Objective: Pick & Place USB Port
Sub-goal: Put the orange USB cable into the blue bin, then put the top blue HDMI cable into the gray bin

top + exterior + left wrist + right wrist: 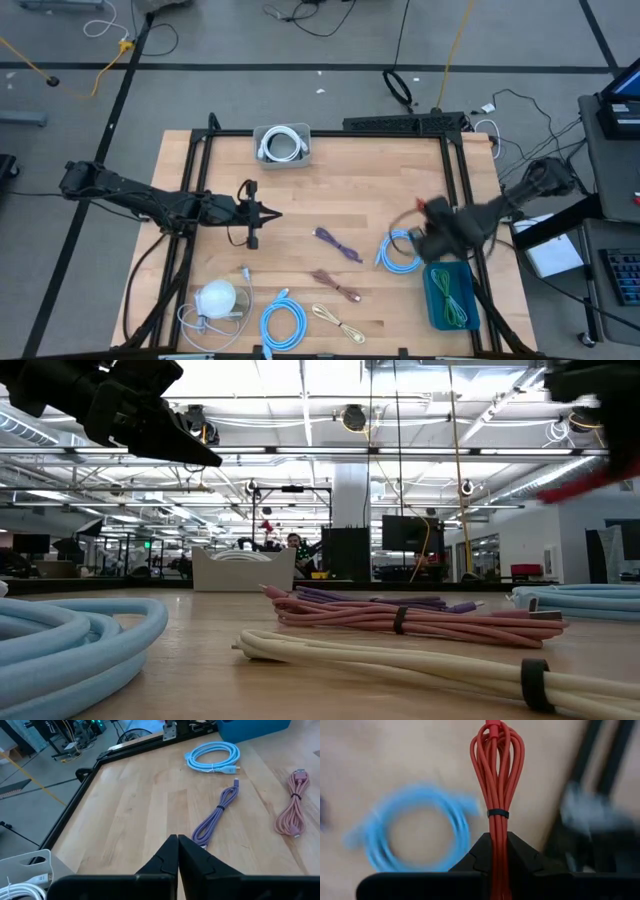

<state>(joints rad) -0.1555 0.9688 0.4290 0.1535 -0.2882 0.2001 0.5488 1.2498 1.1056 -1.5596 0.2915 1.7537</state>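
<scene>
Clamped in the right gripper (497, 851): a red USB cable bundle (497, 775), jaws shut tight on its strands just beside the black tie that cinches it. Hanging high in the air, beyond the blue bin's far end and beside the coiled light-blue cable (399, 252) lying against it. Light, by the look of it, and soft: thin looped strands, limp and prone to swing, slick enough in their jacket to creep through smooth pads. Best taken near the tie, as here, where the loops are gathered and cannot splay; a pinch on a single outer loop likely lets the rest sag and snag the bin wall. Parked well away from the bin, across the table toward the white tray (282, 146), the left gripper (178, 851), pressed fully together on nothing.
</scene>
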